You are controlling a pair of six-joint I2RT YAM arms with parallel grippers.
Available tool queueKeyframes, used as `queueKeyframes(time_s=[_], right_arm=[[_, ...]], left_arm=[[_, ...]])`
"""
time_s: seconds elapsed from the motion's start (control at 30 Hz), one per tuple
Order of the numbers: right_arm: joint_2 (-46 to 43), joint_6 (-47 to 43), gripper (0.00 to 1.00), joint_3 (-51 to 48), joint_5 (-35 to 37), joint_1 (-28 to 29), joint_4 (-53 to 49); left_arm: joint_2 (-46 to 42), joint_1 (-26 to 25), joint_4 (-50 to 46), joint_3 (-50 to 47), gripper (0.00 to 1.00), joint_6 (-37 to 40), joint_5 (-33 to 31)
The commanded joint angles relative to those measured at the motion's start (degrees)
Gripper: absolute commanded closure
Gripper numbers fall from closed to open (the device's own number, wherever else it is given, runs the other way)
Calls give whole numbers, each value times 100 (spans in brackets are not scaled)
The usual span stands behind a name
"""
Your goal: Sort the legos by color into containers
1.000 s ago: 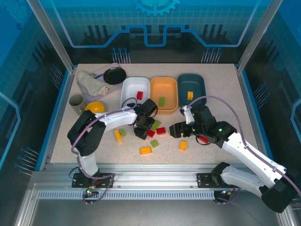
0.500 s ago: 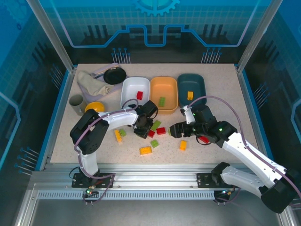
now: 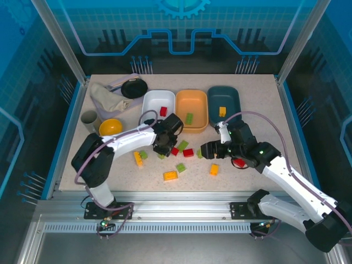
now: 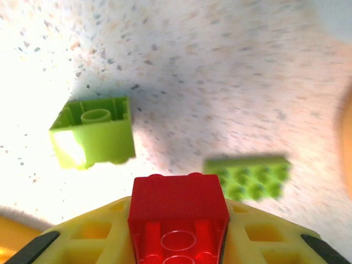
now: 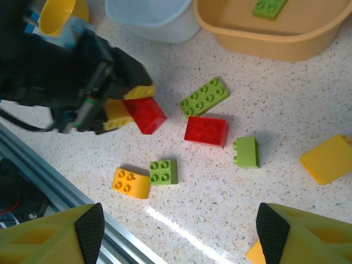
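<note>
The left gripper [image 3: 163, 146] pinches a red brick [image 4: 177, 212] between its yellow fingers [image 4: 107, 234]. In the left wrist view the lower part of this brick is cut off by the picture edge. In the top view the dark wrist hides the fingers, and whether the brick touches the table cannot be told. It is near the white tray [image 3: 153, 104], on the near side of it.

The right gripper [image 5: 180, 220] stands spread wide with nothing between its fingers [image 5: 91, 234], which are cut off at the bottom edge. It hangs over loose bricks: a flat green plate [image 5: 204, 97], a second red brick [image 5: 206, 131] and a small green brick [image 5: 246, 152].

In the left wrist view the green plate is blurred, while a green brick lying on its side [image 4: 93, 137] is sharp. In the top view another red piece [image 3: 238, 163] is half hidden under the right arm.

The white tray holds one red brick, the orange tray [image 3: 192, 102] one green brick, and the dark teal tray [image 3: 225, 96] one yellow brick.

The table top [image 3: 258, 121] is beige with dark speckles. At its far left lie a cloth [image 3: 107, 98], a grey cup [image 3: 88, 118] and a yellow bowl [image 3: 110, 126]. Blue panels in a metal frame close the table in.
</note>
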Motion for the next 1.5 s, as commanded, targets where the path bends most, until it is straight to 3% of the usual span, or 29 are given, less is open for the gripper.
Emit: queueKeyframes(time_s=[0.0,0.23,0.4,0.6,0.8,1.03,1.27,1.47], right_arm=[[-73,219,24,271,-64,-208,103],[403,419,25,757,-298,-394,651],[907,551,24,1124,-263,-432,857],[1503,725,24,1585,-97,-506,678],[1862,710,25,1744,-128,-507,465],[1998,684,25,1663,-157,-511,348],[2018,496,25,1576,47,-507,152],[1989,853,25,1546,1130,-508,-684]], left_arm=[[-502,70,-766,588,68,655,-657],[-160,1025,-1213,1680,68,2500,-833],[960,1686,-1895,3151,68,4111,-989],[2277,1933,-2194,4257,68,5106,-1128],[3178,2032,-2271,4928,65,5494,-1145],[3640,2076,-2368,5170,58,5718,-1187],[3538,2067,-2317,5176,34,5832,-1077],[2875,1988,-2220,5236,24,5846,-899]])
